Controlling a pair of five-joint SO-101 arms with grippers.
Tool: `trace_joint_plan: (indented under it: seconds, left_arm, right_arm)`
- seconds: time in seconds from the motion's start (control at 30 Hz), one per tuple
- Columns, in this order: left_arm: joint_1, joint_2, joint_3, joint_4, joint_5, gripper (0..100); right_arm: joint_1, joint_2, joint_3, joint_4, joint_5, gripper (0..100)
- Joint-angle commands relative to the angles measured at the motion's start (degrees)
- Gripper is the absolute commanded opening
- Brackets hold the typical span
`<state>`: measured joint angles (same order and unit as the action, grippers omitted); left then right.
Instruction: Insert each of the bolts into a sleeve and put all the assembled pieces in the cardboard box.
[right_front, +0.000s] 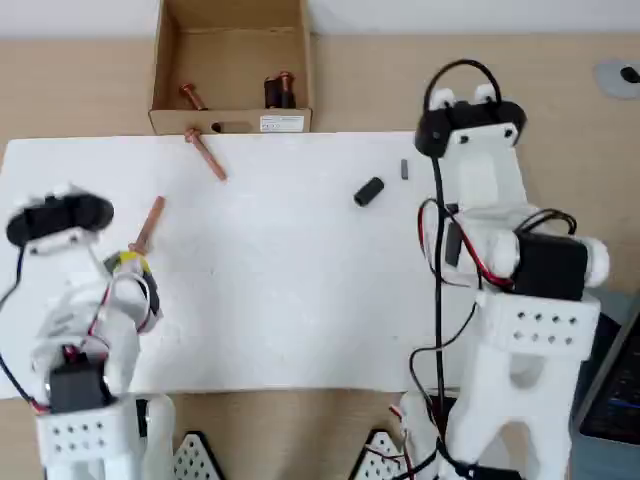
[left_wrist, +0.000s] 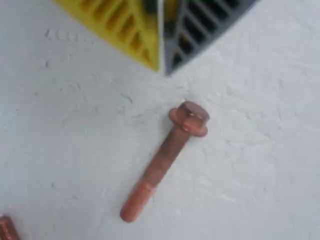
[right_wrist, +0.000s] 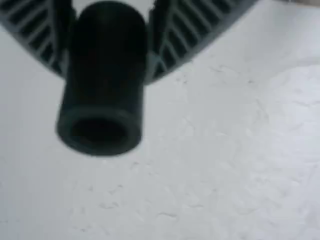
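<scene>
Pieces (right_front: 278, 90) are boxed; my right pincer (right_wrist: 107, 55) pinches a sleeve (right_wrist: 100, 117); my left pincer (left_wrist: 161, 60), pressed together, is beside a bolt (left_wrist: 165, 160), one more loose.

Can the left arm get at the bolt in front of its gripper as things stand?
Probably yes. The bolt lies flat on the mat just beyond the left gripper, with nothing over it. The jaws are shut, so they'd need opening first.

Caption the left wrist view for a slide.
A copper-coloured hex bolt lying on the white textured sheet, just clear of the closed yellow-and-grey left hand.
</scene>
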<state>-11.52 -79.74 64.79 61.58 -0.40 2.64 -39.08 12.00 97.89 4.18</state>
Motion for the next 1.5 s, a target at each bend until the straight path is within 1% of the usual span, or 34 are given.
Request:
trace_joint_plan:
  seconds: [0.0, 0.13, 0.3, 0.43, 0.63, 0.8, 1.0, 1.13, 1.2, 1.33, 1.47]
  left_arm:
    - [0.8, 12.7, -12.3, 0.2, 1.8, 0]
    - [0.8, 27.1, -21.2, 0.1, 5.8, 0]
    - [0.8, 43.7, -33.8, 0.3, 10.5, 0]
    - [0.8, 55.9, -43.1, 0.4, 14.0, 0]
    - [0.9, 70.9, -55.2, 0.5, 17.1, 0]
    - [1.8, 81.5, -65.0, 1.0, 17.1, 0]
    - [6.8, 91.6, -77.5, 7.3, 18.3, 0]
    - [8.3, 97.9, -86.0, 8.0, 19.6, 0]
    - [8.3, 100.9, -90.1, 8.1, 20.3, 3]
    - [8.2, 106.6, -96.5, 8.2, 20.3, 11]
    - [8.1, 111.2, -101.1, 8.2, 20.3, 12]
  right_arm:
    - [2.2, -3.2, 1.8, -2.5, -0.4, 1.0]
    - [3.3, -4.5, 3.8, -3.3, -1.1, 1.0]
    - [5.3, -5.6, 6.1, -3.2, -5.5, 1.0]
    - [6.4, -6.7, 7.3, -3.2, -5.7, 1.0]
    - [8.2, -9.5, 9.3, -3.2, -5.7, 1.0]
    - [9.7, -12.8, 12.7, -3.2, -5.7, 1.0]
    - [10.5, -17.7, 17.7, -3.2, -5.7, 1.0]
    - [10.5, -21.2, 20.8, -3.9, -5.6, 1.0]
    - [10.5, -22.8, 21.9, -4.5, -5.6, 1.0]
    - [10.5, -25.1, 23.2, -5.0, -5.6, 1.0]
    - [10.5, -25.9, 24.0, -5.3, -5.6, 1.0]
